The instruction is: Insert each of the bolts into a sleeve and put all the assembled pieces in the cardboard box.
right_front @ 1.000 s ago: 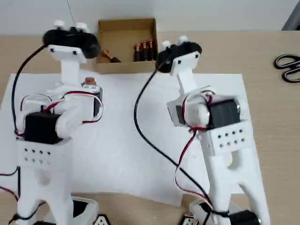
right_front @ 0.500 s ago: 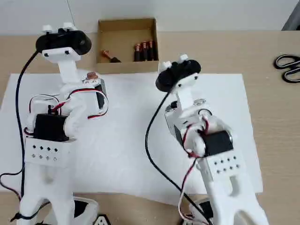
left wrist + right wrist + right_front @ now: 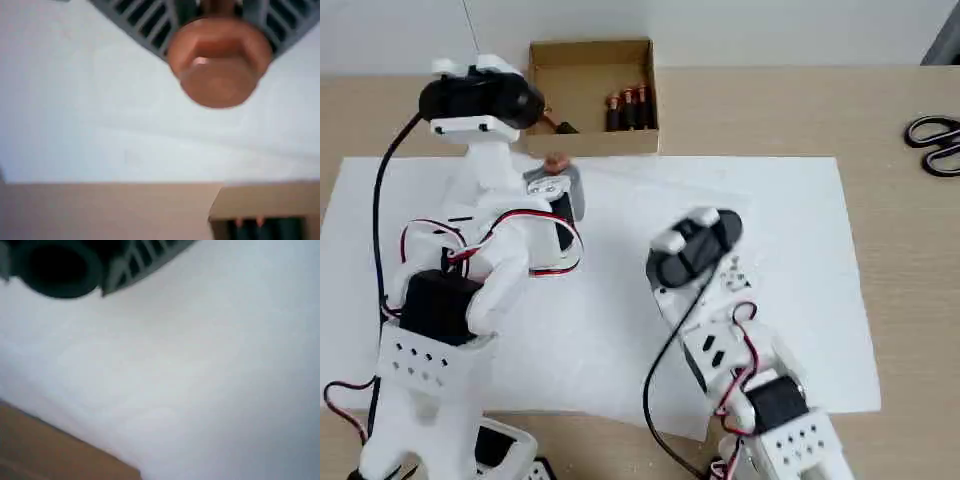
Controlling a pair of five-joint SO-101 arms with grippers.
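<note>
Right arm [image 3: 720, 330] folded back toward near desk [image 3: 880, 100] edge; left claw [image 3: 555, 182] swung toward brown cardboard box [image 3: 590, 145]. Left claw clamped on copper hex-head bolt [image 3: 219, 65], right claw [image 3: 65, 255] seemingly on black tubular sleeve [image 3: 55, 290]: insertion pending. Bolt over white paper sheet [image 3: 620, 300], far edge; head faces wrist camera, long axis along claw. Sleeve bore end-on.

Light wooden table [image 3: 890, 90], white sheet [image 3: 790, 200] on it; pale wall [image 3: 740, 30] behind; dark corner shape [image 3: 948, 45], perhaps chair.
</note>
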